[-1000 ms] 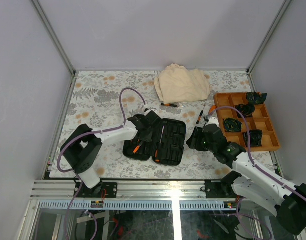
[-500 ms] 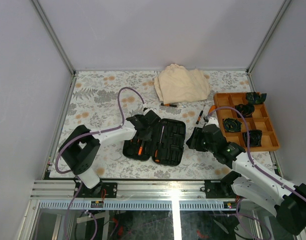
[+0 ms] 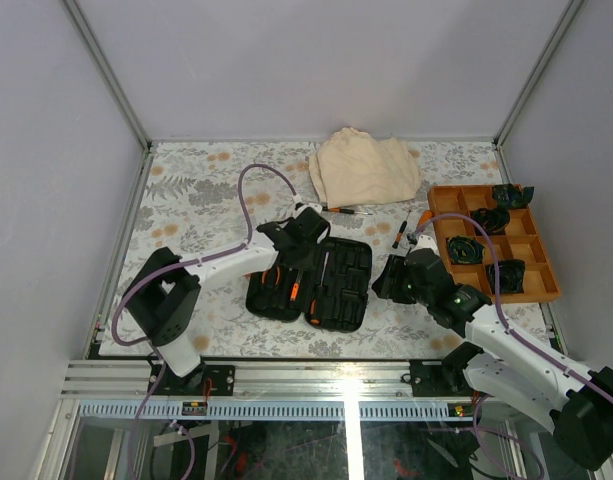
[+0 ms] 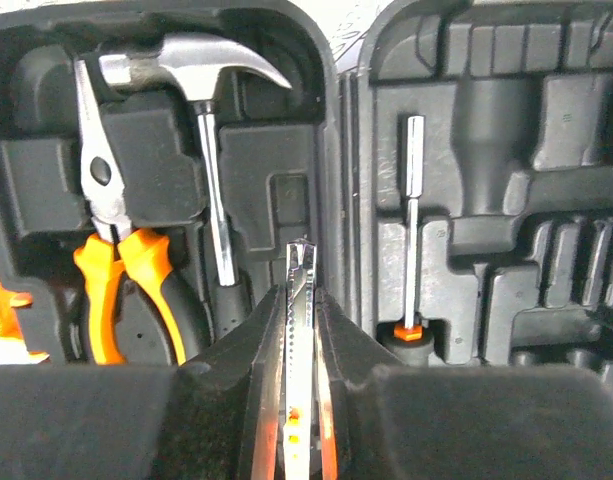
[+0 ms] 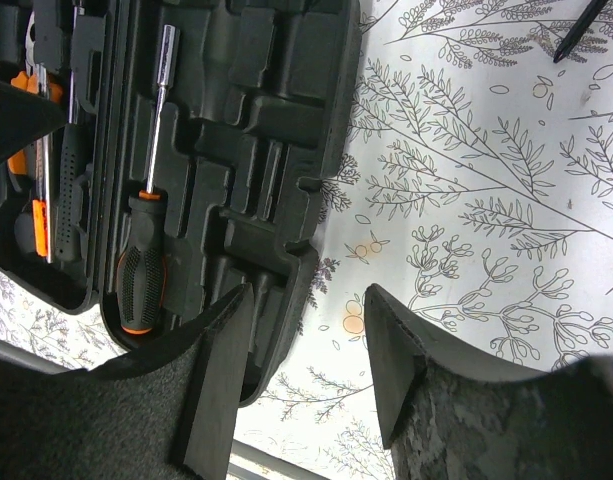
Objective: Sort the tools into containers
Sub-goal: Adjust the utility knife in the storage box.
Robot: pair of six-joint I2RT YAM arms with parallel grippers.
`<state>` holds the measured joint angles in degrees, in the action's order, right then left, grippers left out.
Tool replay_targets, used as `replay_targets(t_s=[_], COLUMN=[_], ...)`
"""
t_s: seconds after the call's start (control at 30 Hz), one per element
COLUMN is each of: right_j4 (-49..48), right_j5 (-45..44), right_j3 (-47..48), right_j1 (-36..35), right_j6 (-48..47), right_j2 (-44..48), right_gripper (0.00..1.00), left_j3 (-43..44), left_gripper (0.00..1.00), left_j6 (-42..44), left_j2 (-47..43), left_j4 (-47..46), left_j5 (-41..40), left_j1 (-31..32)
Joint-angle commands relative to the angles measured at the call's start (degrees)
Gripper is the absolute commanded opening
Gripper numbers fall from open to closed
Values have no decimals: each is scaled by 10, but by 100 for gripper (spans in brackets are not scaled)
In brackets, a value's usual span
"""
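The black tool case (image 3: 352,278) lies open in front of the arms. Its left half holds a hammer (image 4: 191,62) and orange-handled pliers (image 4: 114,255). Its right half holds a slim driver (image 4: 413,190) with a black-and-orange handle (image 5: 139,275). My left gripper (image 4: 300,312) hovers over the case hinge (image 3: 304,236), shut on a thin serrated metal tool (image 4: 300,275) with orange marks. My right gripper (image 5: 306,300) stands open over the case's right edge (image 3: 394,278), holding nothing. Two loose screwdrivers (image 3: 344,211) (image 3: 399,234) lie on the mat beyond the case.
A beige folded cloth (image 3: 364,168) sits at the back. A wooden divided tray (image 3: 441,190) with several black items stands at the right. Purple cables loop above the left arm. Metal frame posts edge the floral mat.
My left gripper's jaws have narrowed onto the thin tool, and the wrist has shifted away from the bases and slightly right over the case. The right arm has not moved.
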<state>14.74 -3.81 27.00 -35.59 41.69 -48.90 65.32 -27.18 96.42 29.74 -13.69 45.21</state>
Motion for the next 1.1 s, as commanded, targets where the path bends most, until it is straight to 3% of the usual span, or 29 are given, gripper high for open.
replay_targets(t_s=[0.0, 0.33, 1.07], right_j4=[-10, -9, -11], right_j5=[1, 0, 2], right_j3=[0, -1, -4], right_j1=[-4, -4, -4], right_j6=[6, 7, 8], right_j2=[4, 5, -3], right_gripper=[55, 55, 55], left_j3=[25, 21, 7], left_gripper=[9, 9, 15], left_j6=[-24, -59, -67], left_j2=[30, 46, 67], left_j4=[6, 6, -47], left_j5=[13, -15, 49], left_j1=[-4, -26, -47])
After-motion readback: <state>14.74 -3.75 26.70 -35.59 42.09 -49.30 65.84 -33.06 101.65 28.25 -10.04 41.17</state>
